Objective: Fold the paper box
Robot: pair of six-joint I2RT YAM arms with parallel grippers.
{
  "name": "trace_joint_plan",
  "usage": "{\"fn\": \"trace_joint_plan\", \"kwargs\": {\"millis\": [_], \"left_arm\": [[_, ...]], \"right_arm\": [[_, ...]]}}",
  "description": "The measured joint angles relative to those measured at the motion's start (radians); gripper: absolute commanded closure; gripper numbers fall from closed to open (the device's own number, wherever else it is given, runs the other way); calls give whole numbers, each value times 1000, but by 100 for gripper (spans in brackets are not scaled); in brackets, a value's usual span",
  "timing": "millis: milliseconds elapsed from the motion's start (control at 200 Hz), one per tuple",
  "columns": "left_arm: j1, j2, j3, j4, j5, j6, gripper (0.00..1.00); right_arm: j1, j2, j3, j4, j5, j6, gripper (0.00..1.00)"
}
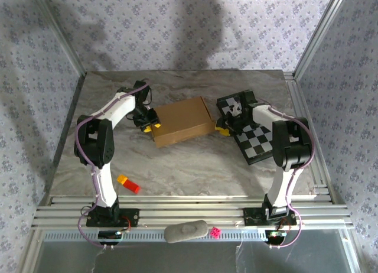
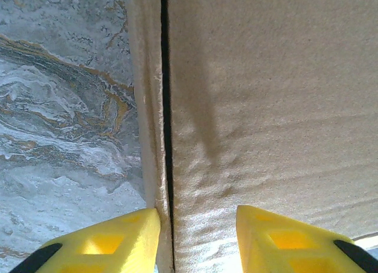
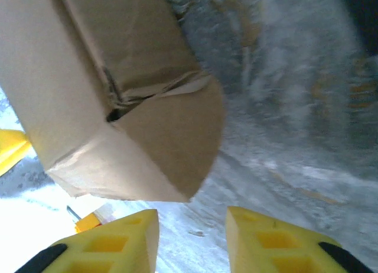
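Right gripper (image 3: 192, 218) half-open, clear of paper box (image 1: 183, 120); left gripper (image 2: 198, 218) half-open, straddles its edge, probably bracing it.

1. Paper box (image 1: 184, 120) blocks mid-table (image 1: 195, 166). My left gripper (image 1: 151, 123) straddles its left edge, and the right gripper (image 1: 222, 129) sits just off its right corner.
2. Checkered board (image 1: 255, 136) takes up the right side.
3. Red-yellow block (image 1: 128, 184) sits near-left.
4. I can pass along the near strip between block and box, or behind the box.
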Motion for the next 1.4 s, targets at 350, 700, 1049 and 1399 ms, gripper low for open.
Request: {"fn": "trace_joint_plan", "kwargs": {"millis": [350,700,1049,1399], "left_arm": [[0,0,0,0,0,0,60],[0,0,0,3,5,-8,60],[0,0,0,4,12,-8,60],[3,0,0,3,12,-8,60]], "right_arm": [[23,14,89,-5,33,-13,49],[56,89,154,-20,46,-16,48],[78,95,167,-27,40,-7,49],[79,96,167,-44,43,3,61]]}}
